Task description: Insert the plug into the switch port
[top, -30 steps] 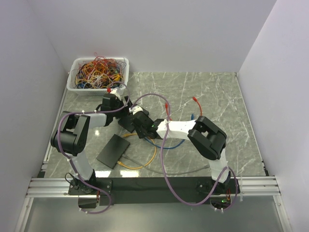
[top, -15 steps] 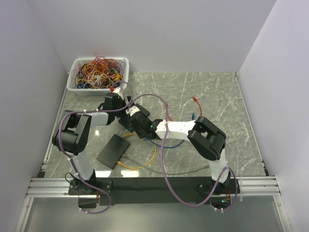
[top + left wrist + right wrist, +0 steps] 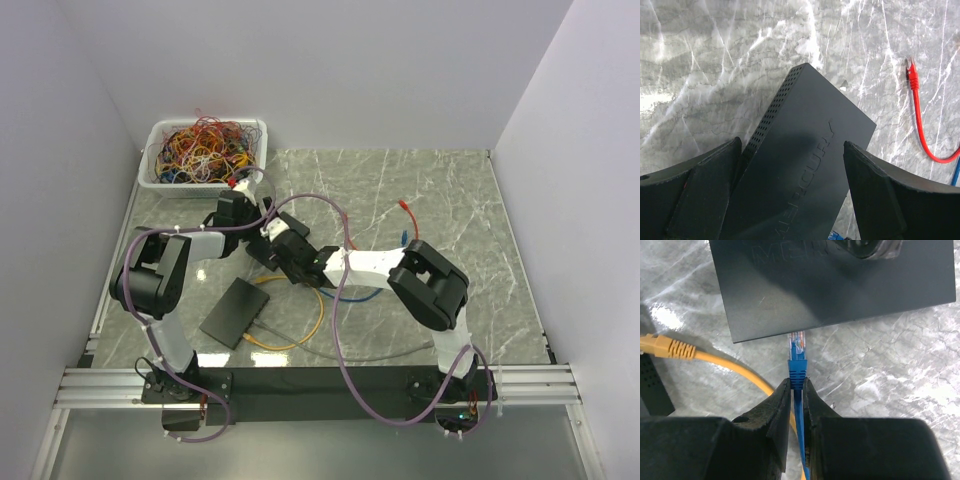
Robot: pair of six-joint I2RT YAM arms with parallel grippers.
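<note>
The black switch (image 3: pixel 805 165) lies flat on the marble, and my left gripper (image 3: pixel 792 145) is shut on it, jaws wide, one finger on each long side. In the top view the switch (image 3: pixel 263 252) sits between both wrists. My right gripper (image 3: pixel 796 382) is shut on the blue cable just behind the plug's boot. The blue plug (image 3: pixel 796 352) points straight at the switch's front edge (image 3: pixel 840 315). Its clear tip reaches that edge; the port itself is hidden under the overhang.
A second flat black box (image 3: pixel 235 311) lies near the left arm. A yellow cable (image 3: pixel 670 347) curls beside the plug, and a red cable (image 3: pixel 914 90) lies to the right of the switch. A white bin of tangled cables (image 3: pixel 205 150) stands at the back left.
The right gripper has crept toward the switch with the blue plug. The left gripper and the switch have barely moved.
</note>
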